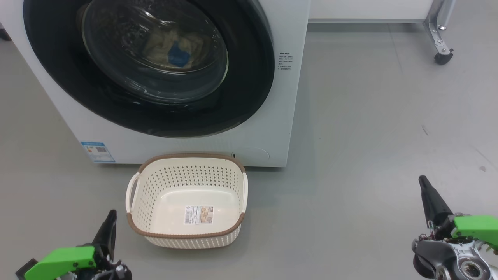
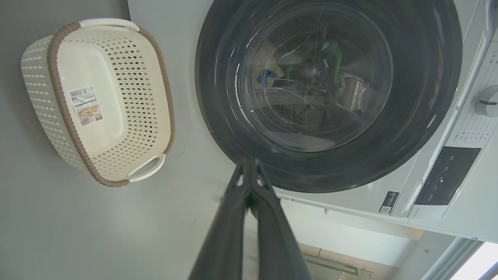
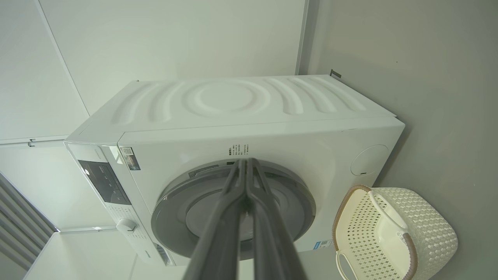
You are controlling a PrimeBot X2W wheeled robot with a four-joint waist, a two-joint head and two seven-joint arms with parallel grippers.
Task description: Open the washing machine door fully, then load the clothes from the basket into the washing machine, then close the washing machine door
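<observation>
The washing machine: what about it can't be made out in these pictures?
- Clothes, head view: reflections in the washing machine door blur them; number unclear.
- Printed label, head view: too small to read.
- Door's middle, right wrist view: hidden behind the right hand's shut fingers.

Grey floor point(image 1: 369, 136) under the washing machine point(image 1: 286, 97), the basket point(image 1: 194, 241) just before it, a castor point(image 1: 443, 58) well apart.

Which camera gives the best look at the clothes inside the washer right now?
The head view: the clothes show large through the washing machine door, pale yellow with a blue patch. The left wrist view gives a small, reflection-streaked glimpse. The right wrist view takes the door at a slant, its glass glared grey.
</observation>
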